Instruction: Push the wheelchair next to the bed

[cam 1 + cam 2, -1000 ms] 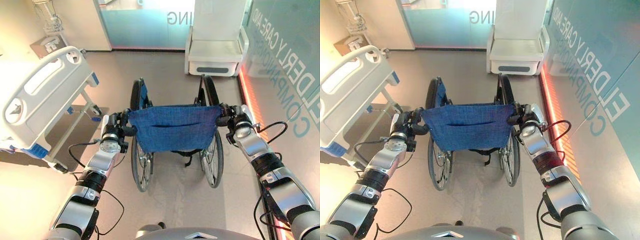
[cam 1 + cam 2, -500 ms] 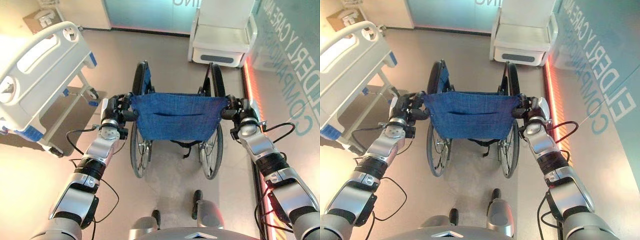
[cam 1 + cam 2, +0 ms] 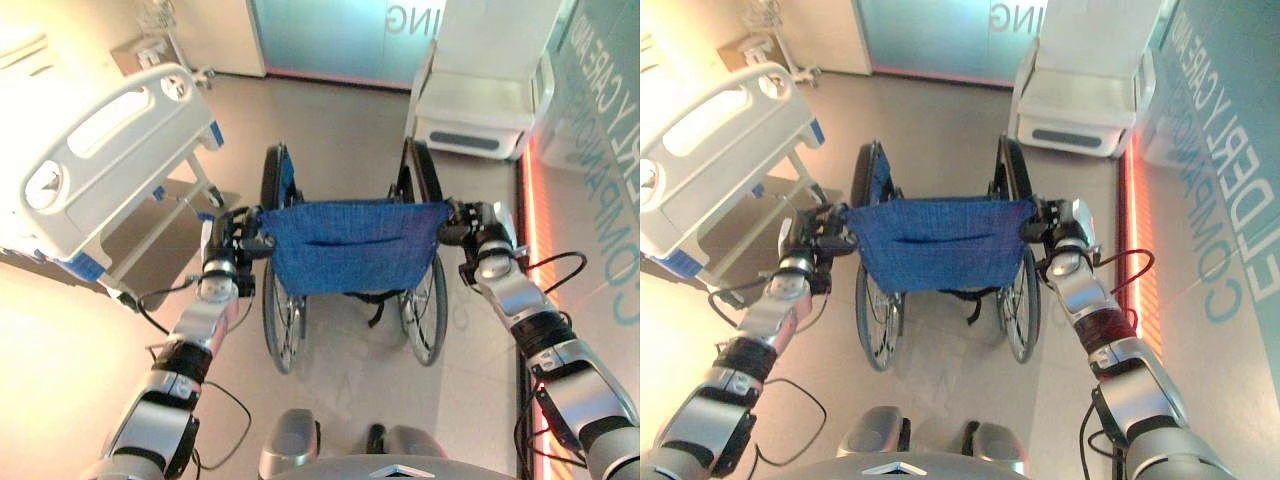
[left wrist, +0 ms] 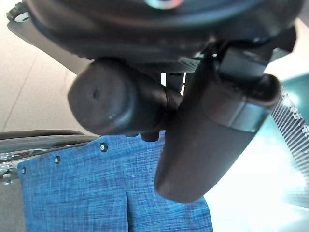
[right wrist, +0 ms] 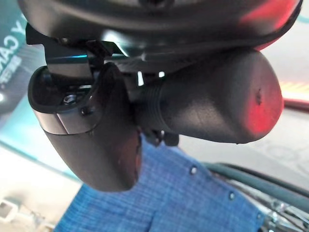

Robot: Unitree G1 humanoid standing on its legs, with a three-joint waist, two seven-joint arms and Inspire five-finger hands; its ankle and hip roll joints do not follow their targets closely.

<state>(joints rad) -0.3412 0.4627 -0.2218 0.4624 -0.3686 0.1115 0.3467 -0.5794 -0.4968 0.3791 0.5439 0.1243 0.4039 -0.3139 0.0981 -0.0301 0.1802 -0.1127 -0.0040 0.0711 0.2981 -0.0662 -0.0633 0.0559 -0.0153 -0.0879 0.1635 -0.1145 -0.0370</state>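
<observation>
The wheelchair [image 3: 345, 245] stands in front of me with its blue cloth backrest facing me and its large wheels on the floor. My left hand [image 3: 228, 240] is curled round the left push handle [image 4: 116, 99]. My right hand [image 3: 480, 225] is curled round the right push handle [image 5: 217, 101]. The white hospital bed [image 3: 110, 160] with its footboard and blue corner bumpers stands to the left of the wheelchair, a short way off.
A white padded chair [image 3: 480, 100] stands ahead on the right against a glass wall. A lit red strip [image 3: 525, 200] runs along the floor by the right wall. Open floor lies between the bed and the wheelchair.
The whole view has shifted with my steps. The bed's footboard now lies nearer the wheelchair's left side and the white chair ahead looks closer. Both hands have stayed on the handles.
</observation>
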